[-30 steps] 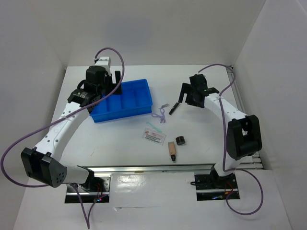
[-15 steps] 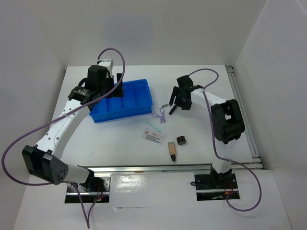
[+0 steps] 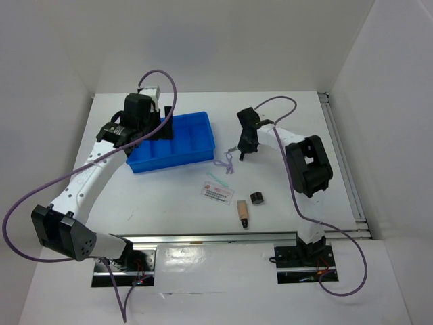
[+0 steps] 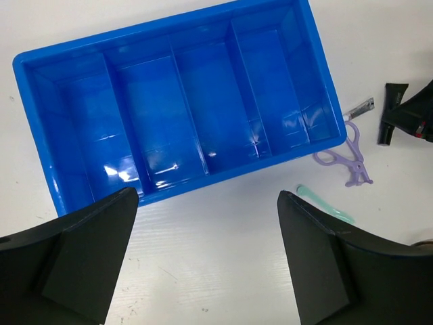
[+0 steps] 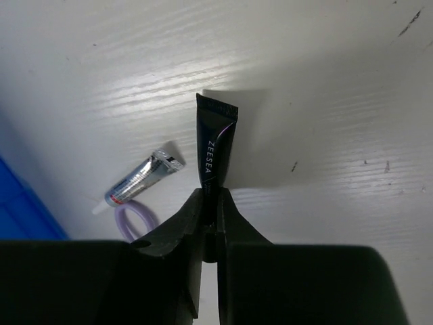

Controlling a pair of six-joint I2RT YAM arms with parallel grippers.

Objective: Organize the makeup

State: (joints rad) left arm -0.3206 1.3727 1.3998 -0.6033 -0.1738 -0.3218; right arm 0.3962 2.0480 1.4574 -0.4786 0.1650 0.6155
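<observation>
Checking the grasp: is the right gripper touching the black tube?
Touching. The right wrist view shows the right gripper pinched on the near end of the black tube, with no gap on either side.

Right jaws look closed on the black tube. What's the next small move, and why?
Probably lift the right gripper straight up a little. Its jaws are pinched on one end of the black tube, with the silvery tube and purple loop close beside it; a vertical lift should clear them before heading to the empty blue tray.
</observation>
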